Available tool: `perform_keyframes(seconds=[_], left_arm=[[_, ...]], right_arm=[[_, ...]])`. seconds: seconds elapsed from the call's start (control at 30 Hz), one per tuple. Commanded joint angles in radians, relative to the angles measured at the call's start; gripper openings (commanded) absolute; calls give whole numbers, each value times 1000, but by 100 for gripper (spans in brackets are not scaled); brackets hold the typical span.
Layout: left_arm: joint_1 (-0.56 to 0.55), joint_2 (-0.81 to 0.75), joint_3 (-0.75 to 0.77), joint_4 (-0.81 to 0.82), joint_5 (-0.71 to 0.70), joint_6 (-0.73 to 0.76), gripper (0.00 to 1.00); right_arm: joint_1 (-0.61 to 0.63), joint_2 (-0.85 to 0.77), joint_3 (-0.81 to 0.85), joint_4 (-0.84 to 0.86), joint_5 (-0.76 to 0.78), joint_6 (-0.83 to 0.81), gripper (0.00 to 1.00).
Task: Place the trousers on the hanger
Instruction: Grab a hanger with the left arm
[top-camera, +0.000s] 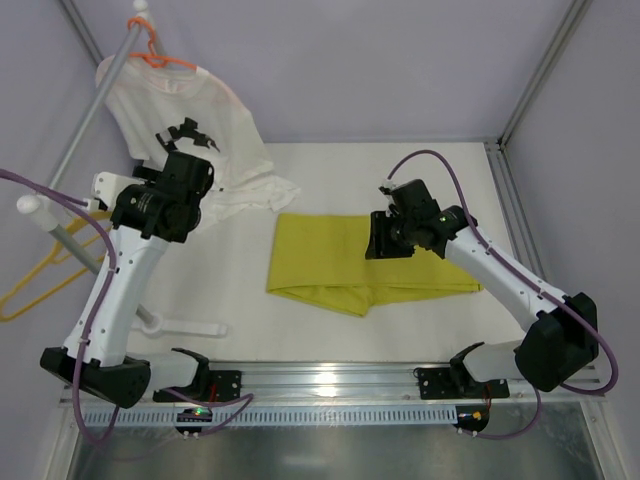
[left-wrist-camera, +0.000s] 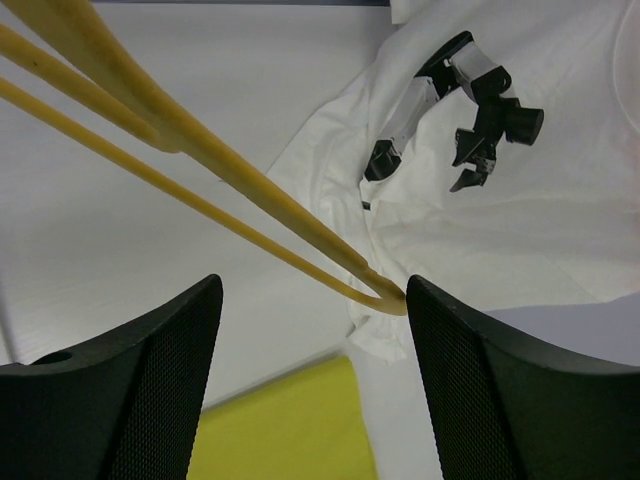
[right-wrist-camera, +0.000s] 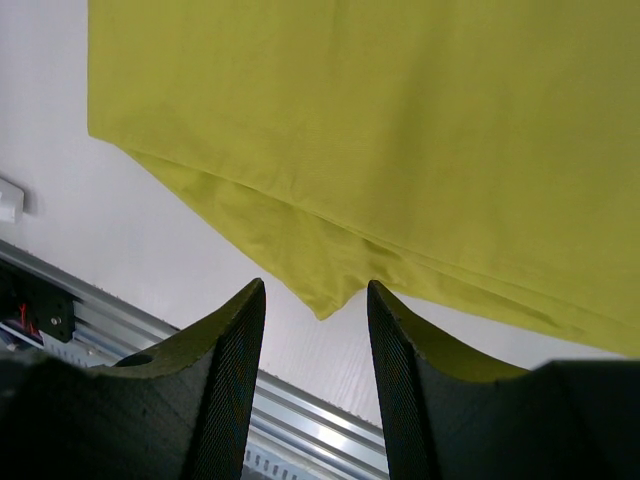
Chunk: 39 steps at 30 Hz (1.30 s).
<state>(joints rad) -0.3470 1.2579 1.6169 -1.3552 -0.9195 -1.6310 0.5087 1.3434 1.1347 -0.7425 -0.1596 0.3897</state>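
The yellow-green trousers (top-camera: 350, 262) lie folded flat on the white table, mid-table. My right gripper (top-camera: 384, 240) hovers over their right half, open and empty. In the right wrist view its fingers (right-wrist-camera: 225, 380) straddle the cloth's near corner (right-wrist-camera: 320, 295) from above. The yellow hanger (top-camera: 40, 285) hangs at the far left by a white post. In the left wrist view its thin bars (left-wrist-camera: 200, 150) run from the upper left and its end lies just ahead of the right finger (left-wrist-camera: 500, 400). My left gripper (left-wrist-camera: 315, 400) is open and holds nothing. It also shows in the top view (top-camera: 190, 195).
A white T-shirt with black print (top-camera: 190, 120) hangs from an orange hanger (top-camera: 155, 55) on a grey rack pole (top-camera: 85, 130), its hem resting on the table (left-wrist-camera: 520, 200). A white rack base (top-camera: 185, 325) lies front left. An aluminium rail (top-camera: 330, 380) runs along the near edge.
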Motion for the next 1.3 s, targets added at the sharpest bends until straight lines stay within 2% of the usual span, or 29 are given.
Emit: perform_keyframes(seconds=[0.0,0.2,0.23,0.5,0.63,0.7,0.73,0.8,0.97,1.17,1.27], left_arm=[[25,26,28,-305,-88,-58,74],[49,84,78,-305,-173,-37,68],[58,93,89,-303,-180,-30,62],[69,107,94,-260,-194,46,42],[77,112,95,-272,-211,53,19],[77,103,87,-256,-211,59,14],[77,97,75,-239,-208,91,8],[77,74,58,-196,-199,129,1],[77,23,3,-62,-150,213,0],[77,-17,-43,152,-41,433,0],[77,-9,-38,174,10,477,0]], right_arm=[[5,-9,22,0,19,-25,49],[5,26,34,6,19,-32,49],[7,31,37,8,19,-32,49],[5,66,66,8,15,-29,49],[7,69,63,15,8,-26,49],[5,72,63,15,5,-25,49],[5,72,62,15,6,-23,49],[5,69,60,17,6,-23,49],[5,74,59,19,8,-18,49],[7,77,56,25,5,-12,49],[5,76,57,23,3,-14,49]])
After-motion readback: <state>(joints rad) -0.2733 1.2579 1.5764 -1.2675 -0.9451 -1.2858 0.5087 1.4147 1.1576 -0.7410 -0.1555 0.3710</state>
